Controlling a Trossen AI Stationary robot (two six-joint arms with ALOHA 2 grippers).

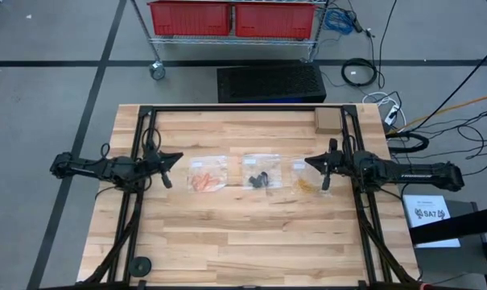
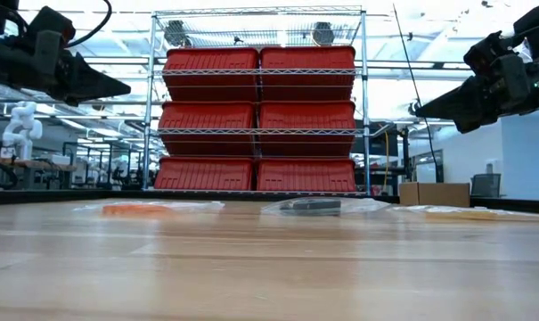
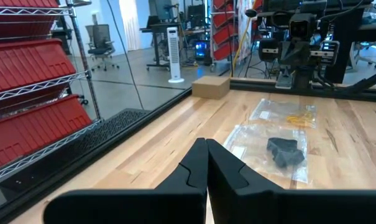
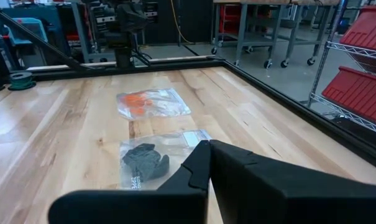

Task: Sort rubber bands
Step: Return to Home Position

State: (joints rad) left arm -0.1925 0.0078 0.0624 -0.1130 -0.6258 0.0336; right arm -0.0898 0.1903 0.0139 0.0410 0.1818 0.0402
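High view: I count three clear zip bags [image 1: 255, 161] in row mid-table [image 1: 227, 242], one colour per bag. Two arms, reaching inward from table's sides, both raised off wood. Left gripper [image 1: 167, 177] just beside left bag, right gripper [image 1: 324, 179] over right bag. Wrist views show me fingers pressed together on both. Orange rubber bands [image 1: 201, 182] in left bag, black rubber bands [image 1: 259, 180] in middle, yellow-tan rubber bands [image 1: 305, 185] in right, each a small clump.

A robotics lab — red bins [image 2: 211, 114] on wire shelving [image 2: 151, 107], cables [image 1: 337, 20], an office chair [image 3: 99, 37].
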